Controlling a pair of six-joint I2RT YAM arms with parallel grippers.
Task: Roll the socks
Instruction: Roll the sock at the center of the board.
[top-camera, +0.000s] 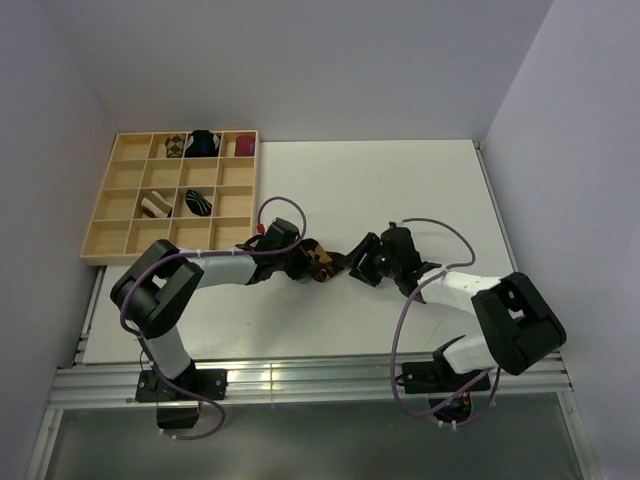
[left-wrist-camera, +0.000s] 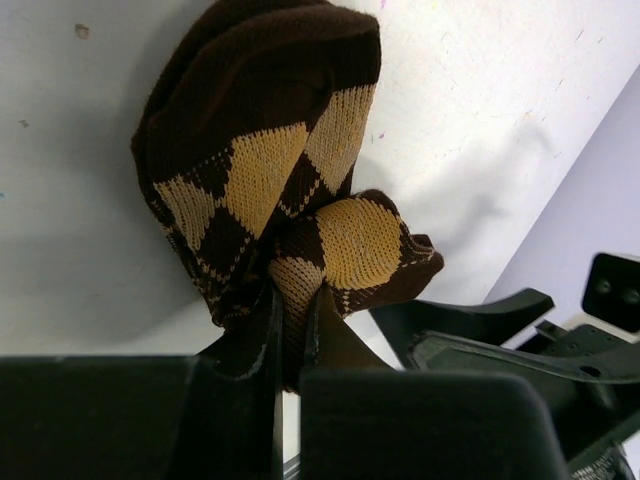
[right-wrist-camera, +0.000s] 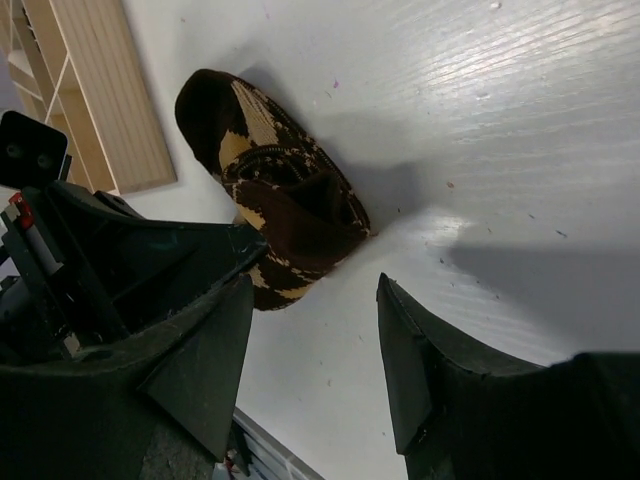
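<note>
A brown-and-tan argyle sock (top-camera: 322, 262) lies bunched and partly rolled on the white table between my two grippers. My left gripper (top-camera: 303, 262) is shut on one folded end of it (left-wrist-camera: 296, 300); the rest of the sock (left-wrist-camera: 260, 150) bulges beyond the fingertips. My right gripper (top-camera: 360, 266) is open and empty just right of the sock (right-wrist-camera: 290, 200), not touching it, in the right wrist view (right-wrist-camera: 315, 330). The brown-and-cream striped sock (top-camera: 155, 205) and the black sock with thin white stripes (top-camera: 198, 203) sit bundled in tray compartments.
A wooden compartment tray (top-camera: 110, 240) stands at the back left. Its back row holds an argyle bundle (top-camera: 175, 146), a black-and-blue bundle (top-camera: 205, 143) and a maroon bundle (top-camera: 244, 146). Walls close in the table left, back and right.
</note>
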